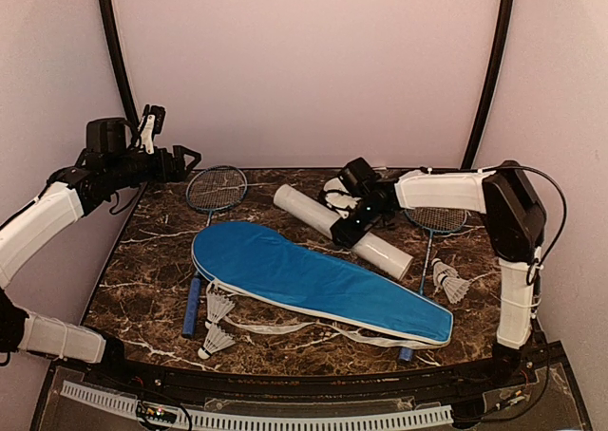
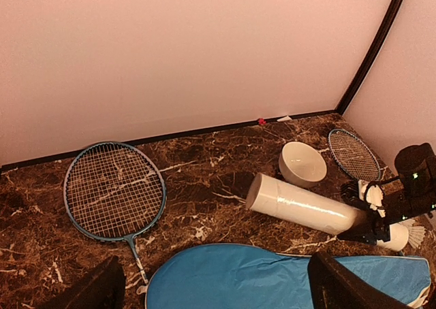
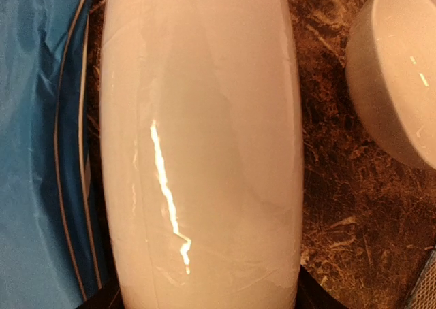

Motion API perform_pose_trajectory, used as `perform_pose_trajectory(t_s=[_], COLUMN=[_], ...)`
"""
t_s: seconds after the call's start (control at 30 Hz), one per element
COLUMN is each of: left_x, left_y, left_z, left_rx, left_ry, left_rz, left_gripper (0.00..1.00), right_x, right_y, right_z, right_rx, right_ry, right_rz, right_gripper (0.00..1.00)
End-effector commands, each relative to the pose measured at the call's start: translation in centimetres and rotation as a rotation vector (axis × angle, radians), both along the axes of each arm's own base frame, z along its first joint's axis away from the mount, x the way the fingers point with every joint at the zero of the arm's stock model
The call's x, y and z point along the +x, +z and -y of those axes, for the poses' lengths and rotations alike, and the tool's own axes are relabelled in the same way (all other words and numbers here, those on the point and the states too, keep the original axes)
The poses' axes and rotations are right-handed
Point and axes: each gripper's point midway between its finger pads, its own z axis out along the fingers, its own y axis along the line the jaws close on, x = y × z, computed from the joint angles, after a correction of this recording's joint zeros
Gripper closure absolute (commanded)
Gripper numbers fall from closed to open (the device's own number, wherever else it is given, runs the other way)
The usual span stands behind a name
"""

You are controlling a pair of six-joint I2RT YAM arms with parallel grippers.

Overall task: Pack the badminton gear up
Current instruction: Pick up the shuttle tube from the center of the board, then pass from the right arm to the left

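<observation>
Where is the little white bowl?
In the left wrist view the bowl sits right of centre, just behind the white tube, left of a racket head.

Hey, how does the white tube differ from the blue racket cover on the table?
The tube is white, round and glossy; the cover is blue with white trim and lies flat. The cover is longer and much wider than the tube. The right hand straddles the tube, while no hand touches the cover. Both lie slanted the same way on the table, side by side.
</observation>
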Motion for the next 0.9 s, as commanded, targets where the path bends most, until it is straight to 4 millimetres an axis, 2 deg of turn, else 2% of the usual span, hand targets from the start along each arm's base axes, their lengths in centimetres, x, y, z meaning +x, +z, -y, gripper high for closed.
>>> perform_pose_trajectory(t_s=[0.0,0.2,0.4,0.47,0.57,0.67,0.87], left_x=[-0.6,-0.5,-0.5,-0.5,-0.7,-1.7,-6.4], left_y=[1.6,1.5,1.4,1.3,1.3,0.6,-3.2], left_z=[-0.3,-0.3,-0.3,-0.4,-0.3,0.5,2.7], left_rx=[0.003,0.006,0.005,0.005,-0.018,-0.044,-0.132], left_ry=[-0.002,0.002,0.002,0.006,0.009,-0.045,-0.216], left_rz=[0.041,0.039,0.037,0.031,0.022,-0.003,-0.119], left_gripper=[0.04,0.04,0.04,0.04,0.04,0.04,0.04], right_x=[0.7,-1.8,-5.5,-6.9,-8.8,-10.6,-13.8], right_y=[8.1,11.8,13.0,14.0,13.1,12.0,10.3], right_z=[-0.9,-0.4,-1.2,-1.5,-1.9,-2.5,-3.2], right_rx=[0.151,0.263,0.327,0.359,0.377,0.366,0.313], right_ry=[0.007,0.026,0.078,0.098,0.122,0.150,0.201], right_rz=[0.165,0.194,0.218,0.241,0.236,0.224,0.216], right_gripper=[0.48,0.49,0.49,0.49,0.49,0.49,0.49])
